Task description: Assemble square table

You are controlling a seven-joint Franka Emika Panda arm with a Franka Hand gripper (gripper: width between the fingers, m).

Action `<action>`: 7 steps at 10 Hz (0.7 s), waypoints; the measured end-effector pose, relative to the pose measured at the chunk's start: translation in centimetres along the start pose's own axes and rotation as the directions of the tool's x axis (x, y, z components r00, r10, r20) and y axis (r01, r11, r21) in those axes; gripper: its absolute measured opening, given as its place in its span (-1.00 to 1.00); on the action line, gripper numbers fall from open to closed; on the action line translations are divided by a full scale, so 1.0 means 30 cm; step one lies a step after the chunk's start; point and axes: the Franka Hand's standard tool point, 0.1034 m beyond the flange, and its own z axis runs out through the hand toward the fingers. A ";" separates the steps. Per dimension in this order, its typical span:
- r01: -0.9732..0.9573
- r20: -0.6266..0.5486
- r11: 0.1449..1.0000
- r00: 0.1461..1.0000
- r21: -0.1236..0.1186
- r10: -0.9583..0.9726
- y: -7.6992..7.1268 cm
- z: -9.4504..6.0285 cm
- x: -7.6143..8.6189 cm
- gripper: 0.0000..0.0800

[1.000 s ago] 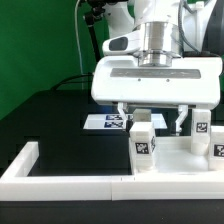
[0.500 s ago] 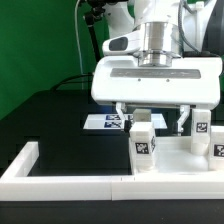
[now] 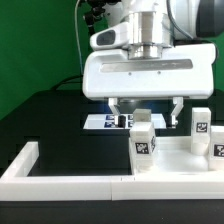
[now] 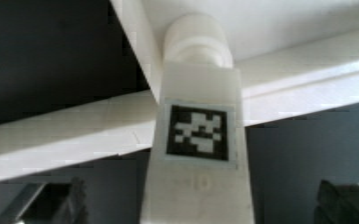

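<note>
A white block leg (image 3: pixel 143 140) with a black-and-white tag stands upright at the near corner of the white square panel (image 3: pixel 178 160). My gripper (image 3: pixel 146 108) hangs just above it, open, its fingers (image 3: pixel 113 107) wide on either side of the leg's top and apart from it. In the wrist view the same leg (image 4: pixel 197 130) runs up the middle with its tag facing the camera, while my gripper (image 4: pixel 197 205) has its fingertips (image 4: pixel 43 200) far out to both sides. Two more tagged legs (image 3: pixel 200 125) (image 3: pixel 219 146) stand at the exterior view's right.
The long white L-shaped border wall (image 3: pixel 60 180) runs along the front of the black table and up its left side. The marker board (image 3: pixel 103 122) lies flat behind the leg. A green backdrop closes off the rear.
My gripper has lifted a little and shifted toward the exterior view's left, its fingers now clear of the leg. The leg stands where it was.
</note>
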 end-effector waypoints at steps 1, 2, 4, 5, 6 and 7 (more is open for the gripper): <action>-0.022 0.047 1.000 0.999 0.017 0.021 -0.002 -0.001 0.018 0.62; -0.057 0.103 0.998 0.993 0.030 0.054 -0.009 0.000 0.013 0.62; -0.052 0.275 0.998 0.961 0.047 0.038 -0.011 -0.005 -0.015 0.62; -0.053 0.336 0.997 0.941 0.050 0.033 -0.009 -0.007 -0.015 0.62; -0.060 0.380 0.997 0.924 0.054 0.035 -0.008 -0.004 -0.019 0.62; -0.080 0.492 0.996 0.870 0.046 0.047 0.001 -0.008 -0.033 0.62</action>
